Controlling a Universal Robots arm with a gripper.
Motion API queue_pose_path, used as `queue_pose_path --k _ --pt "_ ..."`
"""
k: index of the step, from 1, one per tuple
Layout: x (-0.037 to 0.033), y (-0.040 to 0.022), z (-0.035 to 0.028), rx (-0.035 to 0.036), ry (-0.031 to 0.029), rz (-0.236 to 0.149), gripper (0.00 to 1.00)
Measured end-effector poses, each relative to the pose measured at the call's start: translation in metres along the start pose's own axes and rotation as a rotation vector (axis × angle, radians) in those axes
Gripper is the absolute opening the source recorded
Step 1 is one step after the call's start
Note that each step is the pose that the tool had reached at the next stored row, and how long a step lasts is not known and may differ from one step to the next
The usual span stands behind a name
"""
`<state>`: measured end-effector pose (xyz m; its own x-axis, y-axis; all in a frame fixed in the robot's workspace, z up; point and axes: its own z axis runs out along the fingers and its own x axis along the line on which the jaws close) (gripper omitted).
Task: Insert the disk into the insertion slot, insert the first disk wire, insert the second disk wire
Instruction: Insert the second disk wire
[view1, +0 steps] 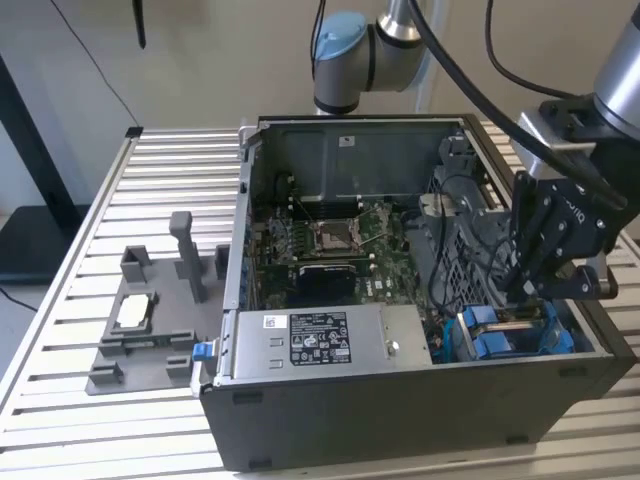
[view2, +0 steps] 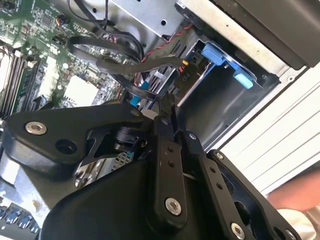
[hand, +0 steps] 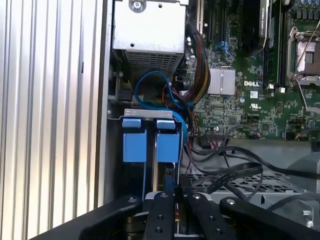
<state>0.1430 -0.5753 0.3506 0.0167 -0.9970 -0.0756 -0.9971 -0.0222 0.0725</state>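
Slatted aluminium table (view1: 150, 160) carries an open computer case (view1: 400, 400), lying with its inside exposed. Well away from the jaws, at the exterior view's left, stands a grey plastic fixture (view1: 150, 330). The labelled power-supply box (view1: 320, 340) lies along the case's near wall, apart from the jaws, and the green motherboard (view1: 330, 240) lies beyond it. The gripper (view1: 522, 292) reaches down into the drive bay, jaws clenched on a small dark wire connector (hand: 171, 186). Just beyond the jaws, the disk (hand: 167, 142) sits in its slot in a blue carrier, beside a second blue carrier (hand: 134, 140).
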Motion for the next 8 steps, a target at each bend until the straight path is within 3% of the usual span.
queue_pose_path --k 8 --pt "0.0005 -0.0023 0.0041 -0.0001 -0.0011 0.000 0.16"
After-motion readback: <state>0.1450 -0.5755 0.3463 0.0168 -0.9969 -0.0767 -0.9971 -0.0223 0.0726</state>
